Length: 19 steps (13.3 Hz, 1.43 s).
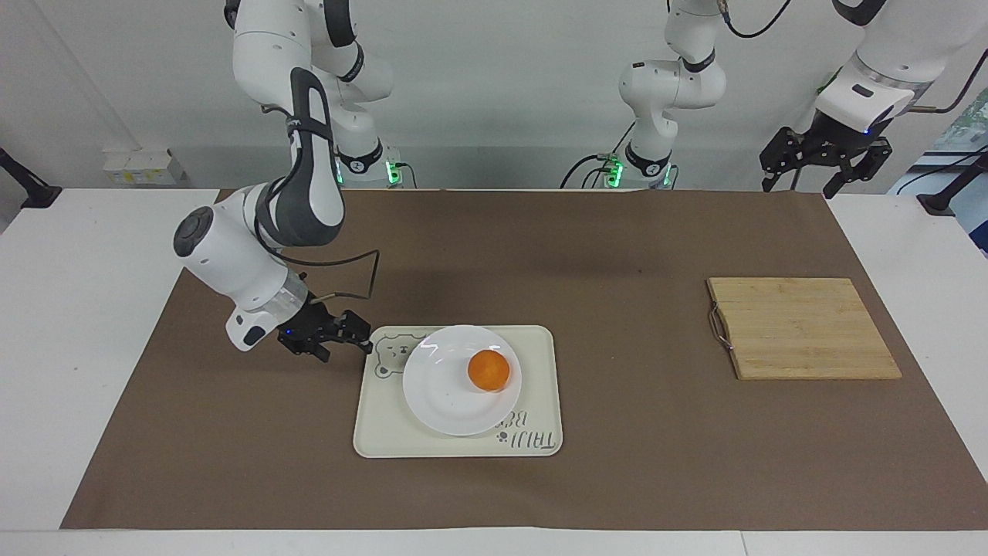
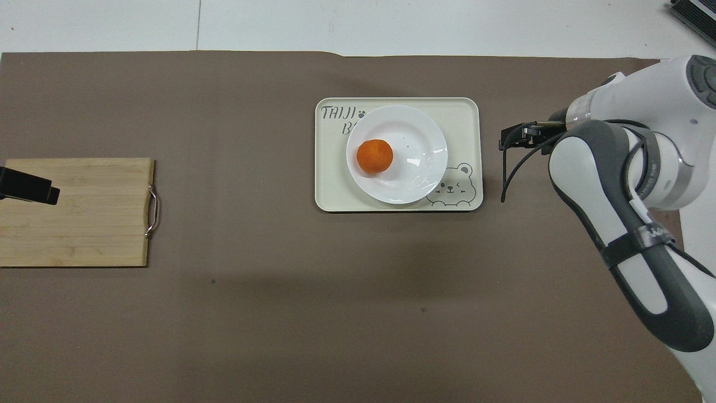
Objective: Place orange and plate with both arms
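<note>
a: where was the orange (image 1: 488, 370)?
b: on the plate (image 1: 448, 394), mid-frame in the facing view, plate on the cream tray (image 1: 532, 349).
a: right gripper (image 1: 343, 340)?
b: low over the brown mat, just beside the tray's edge, touching nothing. jaws: open.
a: left gripper (image 1: 823, 158)?
b: upper right of the facing view, up in the air, waiting, jaws spread. cutting board (image 1: 803, 328) lay below it in the frame.

I see a cream tray (image 1: 386, 432) with a bear drawing mid-table (image 1: 116, 270), and a wooden cutting board (image 1: 803, 328) toward the left arm's end
</note>
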### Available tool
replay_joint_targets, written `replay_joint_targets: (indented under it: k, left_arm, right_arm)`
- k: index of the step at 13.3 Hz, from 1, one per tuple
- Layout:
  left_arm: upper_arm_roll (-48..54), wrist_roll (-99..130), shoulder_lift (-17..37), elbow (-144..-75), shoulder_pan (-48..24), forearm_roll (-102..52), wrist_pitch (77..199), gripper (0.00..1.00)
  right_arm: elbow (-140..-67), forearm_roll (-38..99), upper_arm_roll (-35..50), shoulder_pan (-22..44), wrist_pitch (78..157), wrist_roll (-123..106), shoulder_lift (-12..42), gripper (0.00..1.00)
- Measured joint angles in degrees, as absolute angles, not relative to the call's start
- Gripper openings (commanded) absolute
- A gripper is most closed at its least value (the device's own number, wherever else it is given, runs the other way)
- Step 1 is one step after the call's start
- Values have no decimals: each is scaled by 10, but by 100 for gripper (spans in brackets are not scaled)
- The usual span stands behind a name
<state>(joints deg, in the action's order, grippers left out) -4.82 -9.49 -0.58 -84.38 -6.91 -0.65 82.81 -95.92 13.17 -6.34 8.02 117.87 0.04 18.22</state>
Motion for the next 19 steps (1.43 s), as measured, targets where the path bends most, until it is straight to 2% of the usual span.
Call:
replay_joint_targets:
  k: [7, 19]
  left_arm:
    - [-48, -95, -6, -844, -69, -7, 828, 100]
    - [-48, -95, -6, -844, -69, -7, 828, 100]
  right_arm:
    - [-952, 88, -70, 62, 1075, 6, 128, 100]
    - [-919, 20, -85, 39, 901, 6, 0, 100]
